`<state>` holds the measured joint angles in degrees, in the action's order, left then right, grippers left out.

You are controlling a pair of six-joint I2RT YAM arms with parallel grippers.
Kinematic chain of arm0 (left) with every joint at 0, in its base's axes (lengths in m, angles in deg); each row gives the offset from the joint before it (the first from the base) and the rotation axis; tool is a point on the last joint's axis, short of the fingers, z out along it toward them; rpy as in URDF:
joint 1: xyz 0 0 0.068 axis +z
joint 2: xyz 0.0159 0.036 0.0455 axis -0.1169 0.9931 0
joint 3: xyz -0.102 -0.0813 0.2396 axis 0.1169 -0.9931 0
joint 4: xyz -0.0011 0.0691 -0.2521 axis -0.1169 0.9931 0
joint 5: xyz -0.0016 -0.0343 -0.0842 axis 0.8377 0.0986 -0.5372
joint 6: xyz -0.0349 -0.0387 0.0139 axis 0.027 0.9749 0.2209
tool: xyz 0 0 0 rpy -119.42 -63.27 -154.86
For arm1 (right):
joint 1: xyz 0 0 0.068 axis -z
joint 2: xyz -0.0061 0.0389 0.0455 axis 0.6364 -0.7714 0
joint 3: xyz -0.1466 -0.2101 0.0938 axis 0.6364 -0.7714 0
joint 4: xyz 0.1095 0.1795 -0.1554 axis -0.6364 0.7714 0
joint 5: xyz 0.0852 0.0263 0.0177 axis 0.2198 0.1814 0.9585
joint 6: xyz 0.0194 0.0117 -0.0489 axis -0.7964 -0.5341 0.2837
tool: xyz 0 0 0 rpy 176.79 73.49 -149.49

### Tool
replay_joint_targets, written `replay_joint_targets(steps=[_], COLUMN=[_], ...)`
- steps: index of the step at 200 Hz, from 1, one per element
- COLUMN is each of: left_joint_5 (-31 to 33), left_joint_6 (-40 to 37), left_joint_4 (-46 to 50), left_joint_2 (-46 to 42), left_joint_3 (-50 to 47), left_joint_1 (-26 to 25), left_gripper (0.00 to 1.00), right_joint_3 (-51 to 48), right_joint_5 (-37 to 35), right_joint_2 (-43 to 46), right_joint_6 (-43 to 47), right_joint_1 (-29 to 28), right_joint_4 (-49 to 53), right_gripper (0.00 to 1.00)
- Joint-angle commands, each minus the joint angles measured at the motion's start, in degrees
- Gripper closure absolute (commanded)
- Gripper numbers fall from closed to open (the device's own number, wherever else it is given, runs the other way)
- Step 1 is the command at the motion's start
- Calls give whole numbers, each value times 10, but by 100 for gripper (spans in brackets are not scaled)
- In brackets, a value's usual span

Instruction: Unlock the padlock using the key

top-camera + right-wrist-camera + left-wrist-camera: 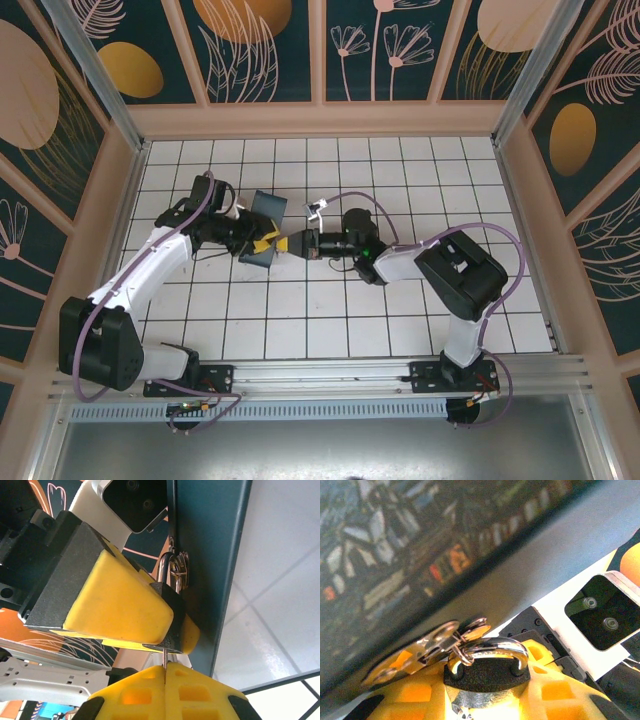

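The padlock [487,674] has a dark body and a silvery shackle [492,647], and my left gripper [487,695] is shut on it, a yellow pad on each side. The shackle hooks through a box's metal latch. In the right wrist view the padlock [172,622] hangs bottom down between the left gripper's yellow fingers [120,605]. The thin blade of the key [164,659] runs up into the padlock's underside, and my right gripper [165,669] is shut on it. Seen from above, the left gripper [268,243] and the right gripper [303,243] meet tip to tip.
A dark teal box [268,208] stands right behind the padlock, its wall [210,555] close beside the shackle. White tiled floor [400,170] spreads around, walled in by a wooden frame [320,120]. The right arm's elbow [460,270] is bent at the right.
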<state>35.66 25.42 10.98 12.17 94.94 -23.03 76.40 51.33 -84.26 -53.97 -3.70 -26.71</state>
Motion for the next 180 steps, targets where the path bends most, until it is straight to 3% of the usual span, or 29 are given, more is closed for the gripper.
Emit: replay_joint_targets(steps=[1, 28, 49, 78, 112, 125, 160, 180], left_joint_5=[24, 32, 32, 80, 24, 16, 11, 13], left_joint_6=[-28, -40, -57, -97, -32, -23, -1, 9], left_joint_4=[-18, -9, 6, 68, -14, -22, -18, -13], left_joint_2=[0, 0, 2, 12, -6, -10, -21, -24], left_joint_3=[32, 32, 36, 61, 7, -3, 2, 3], left_joint_1=[16, 21, 21, 21, 21, 21, 22, 21], left_gripper=[87, 87, 87, 88, 88, 88, 88, 88], right_joint_3=[-24, -37, -46, -32, -23, -14, 30, 40], right_joint_5=[57, 71, 65, 45, 72, 60, -15, -51], right_joint_2=[-6, -9, 19, 63, 28, 20, 57, 72], right_joint_6=[-55, -92, -17, 93, -19, -22, 176, 216], right_joint_1=[0, -2, -3, 0, 3, -1, -20, -16], right_joint_4=[-84, -117, -10, 156, -5, -27, 180, 238], right_gripper=[100, 100, 100, 100, 100, 100, 100, 100])
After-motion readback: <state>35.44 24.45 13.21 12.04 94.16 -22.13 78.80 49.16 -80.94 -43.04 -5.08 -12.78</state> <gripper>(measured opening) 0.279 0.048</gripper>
